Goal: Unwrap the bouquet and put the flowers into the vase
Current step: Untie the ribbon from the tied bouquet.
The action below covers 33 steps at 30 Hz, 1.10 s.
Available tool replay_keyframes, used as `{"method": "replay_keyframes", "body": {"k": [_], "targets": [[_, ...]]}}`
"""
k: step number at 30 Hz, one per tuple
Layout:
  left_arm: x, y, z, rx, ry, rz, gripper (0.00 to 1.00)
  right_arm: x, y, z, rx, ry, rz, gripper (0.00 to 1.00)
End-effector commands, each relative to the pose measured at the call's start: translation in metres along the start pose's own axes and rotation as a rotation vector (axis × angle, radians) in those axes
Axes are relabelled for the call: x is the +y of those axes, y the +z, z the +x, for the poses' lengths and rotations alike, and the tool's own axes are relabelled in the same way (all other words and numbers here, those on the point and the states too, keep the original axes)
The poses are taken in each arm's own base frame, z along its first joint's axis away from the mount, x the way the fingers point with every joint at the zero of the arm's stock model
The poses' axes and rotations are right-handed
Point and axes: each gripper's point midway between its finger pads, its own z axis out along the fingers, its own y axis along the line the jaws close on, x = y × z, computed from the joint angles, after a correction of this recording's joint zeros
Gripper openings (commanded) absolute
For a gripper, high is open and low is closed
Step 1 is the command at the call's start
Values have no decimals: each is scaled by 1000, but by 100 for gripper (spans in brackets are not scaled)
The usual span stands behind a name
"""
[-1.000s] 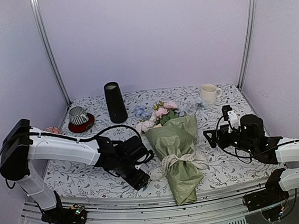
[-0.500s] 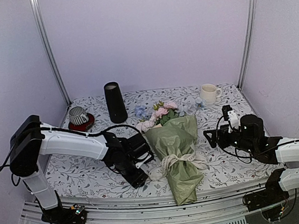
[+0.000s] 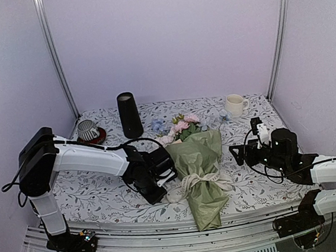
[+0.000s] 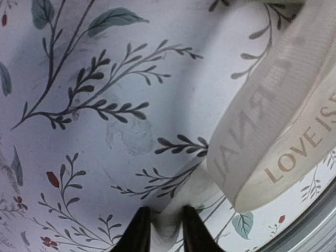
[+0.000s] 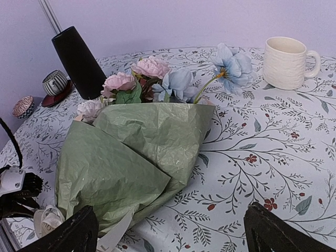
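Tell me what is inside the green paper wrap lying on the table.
Pink, pale blue and whitish flower heads stick out of the open top of the paper. The stems run down inside the wrap and are covered, so their number and state cannot be seen.

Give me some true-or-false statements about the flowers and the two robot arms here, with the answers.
1. The bouquet lies wrapped on the table. True.
2. The flowers stand in the black vase. False: they are in the bouquet, and nothing sticks out of the vase.
3. The left gripper is closing on the cream ribbon. True.
4. The right gripper holds the cream mug. False: it is open and empty, and the mug stands apart from it on the table.
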Motion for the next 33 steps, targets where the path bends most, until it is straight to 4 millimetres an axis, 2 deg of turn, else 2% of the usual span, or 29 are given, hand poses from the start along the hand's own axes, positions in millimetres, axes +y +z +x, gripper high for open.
{"method": "replay_keyframes", "body": {"k": [1, 7, 11, 16, 27, 31, 33], "targets": [[-1, 16, 22, 92, -21, 25, 19, -3, -2, -4, -17, -8, 16, 99], [-4, 18, 22, 82, -39, 36, 0, -3, -3, -4, -18, -8, 14, 99], [-2, 6, 11, 22, -53, 17, 0, -3, -3, -4, -18, -8, 13, 99], [-4, -25, -14, -128, -76, 36, 0, -2, -3, -4, -16, -8, 9, 99], [-12, -76, -50, -434, -115, 106, 0, 3, 1, -1, 2, -18, -16, 99], [-22, -90, -61, -518, -116, 176, 0, 32, 0, 3, 28, -35, -183, 100], [-31, -97, -65, -558, -104, 219, 0, 47, -1, 8, 46, -52, -276, 94]]}}
